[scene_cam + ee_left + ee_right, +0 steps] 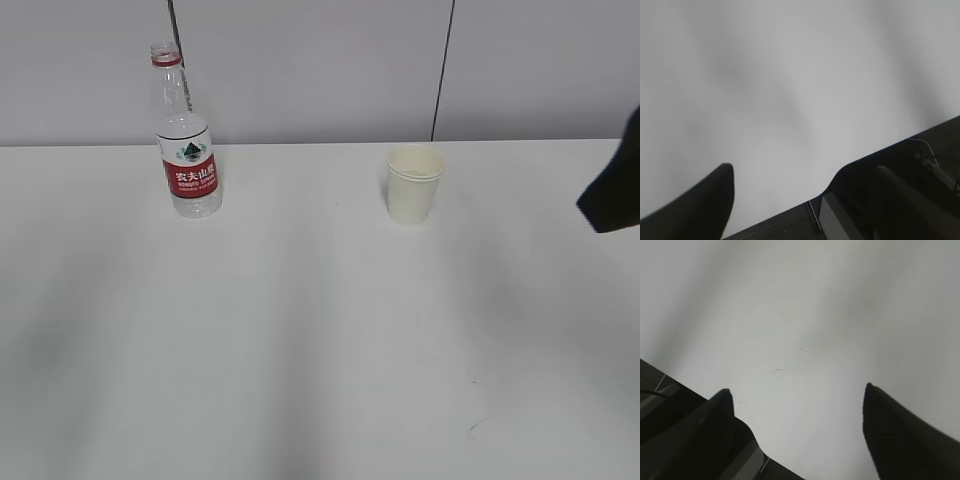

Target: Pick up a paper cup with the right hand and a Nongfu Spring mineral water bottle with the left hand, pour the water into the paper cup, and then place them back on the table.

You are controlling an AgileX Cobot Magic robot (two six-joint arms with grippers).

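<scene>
The Nongfu Spring mineral water bottle stands upright at the back left of the white table, with no cap on its neck. The paper cup stands upright at the back right. A black part of the right hand shows at the right edge, apart from the cup. In the right wrist view my right gripper is open and empty over bare table. In the left wrist view my left gripper is open and empty above the table's near edge. The left hand is out of the exterior view.
A faint scuff mark lies near the table's front right and shows in the right wrist view. A grey wall with dark vertical seams stands behind the table. The table's edge has dark floor beyond it.
</scene>
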